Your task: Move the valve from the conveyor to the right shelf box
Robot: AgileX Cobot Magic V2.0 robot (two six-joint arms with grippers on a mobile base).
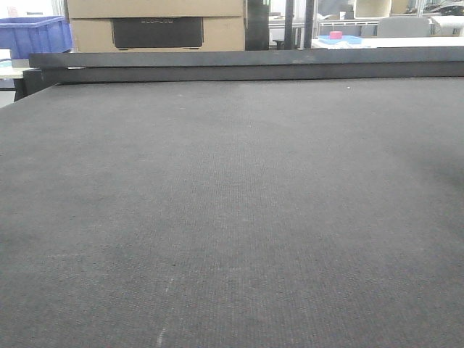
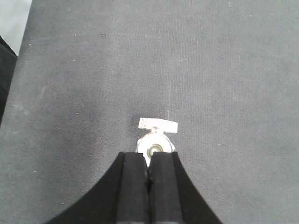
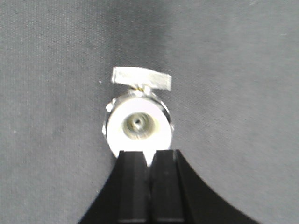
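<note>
Scene: You are looking across a wide dark grey conveyor (image 1: 232, 217) with a black rail (image 1: 246, 67) running along its far edge. The front view is showing no valve and no arm.
Valve: A small silver valve (image 3: 138, 123) is lying on the conveyor. Its round open end is facing the right wrist camera, and its flat handle (image 3: 141, 78) is sitting above it.
Right gripper: The right gripper (image 3: 149, 156) is pointing at the valve, which is lying just beyond its tips. Its jaws are pressing together and gripping nothing.
Left gripper: The left gripper (image 2: 149, 158) is likewise pinched closed and empty, with a valve just ahead of it. You cannot tell whether it is the same valve.
Shelf box: A cardboard box is appearing at the top of the front view, beyond the far rail.
Progress: By my judgement you are sitting at the very start. Opening, grasping, lifting and carrying to the shelf box are all waiting.
</note>
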